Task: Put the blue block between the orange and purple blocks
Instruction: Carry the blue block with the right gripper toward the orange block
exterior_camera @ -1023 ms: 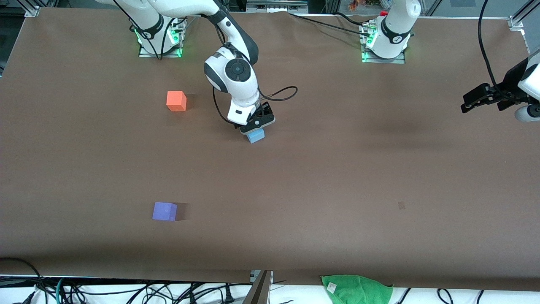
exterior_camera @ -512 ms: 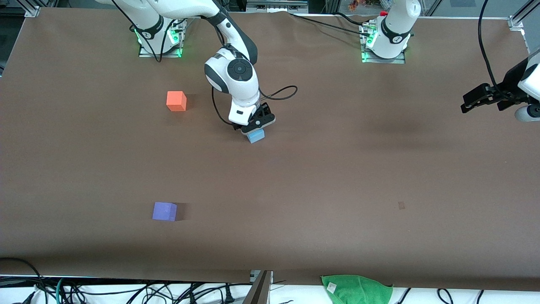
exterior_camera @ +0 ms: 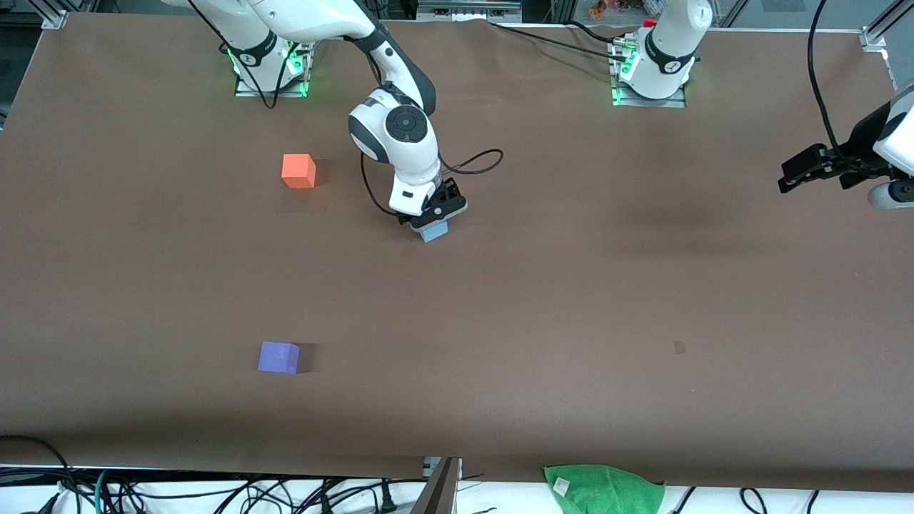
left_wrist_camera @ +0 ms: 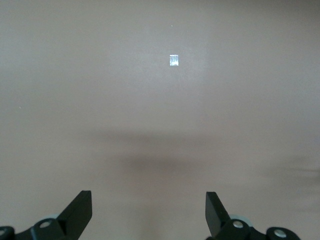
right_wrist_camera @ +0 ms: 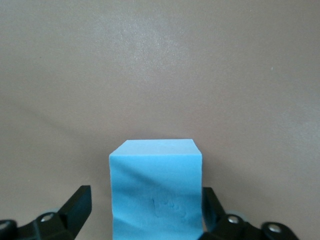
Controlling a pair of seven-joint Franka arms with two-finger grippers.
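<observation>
The blue block, a light sky-blue cube, rests on the brown table near the middle. My right gripper is down around it and open. One finger sits close against the cube's side and a gap shows at the other. The orange block lies toward the right arm's end, farther from the front camera. The purple block lies nearer the camera, roughly in line with the orange one. My left gripper waits open over the left arm's end of the table, holding nothing.
A green cloth hangs at the table's front edge. A small pale patch marks the table surface toward the left arm's end. Cables run along the front edge below the table.
My right gripper has sunk a little lower around the blue block. The cubes and the left arm have not moved.
</observation>
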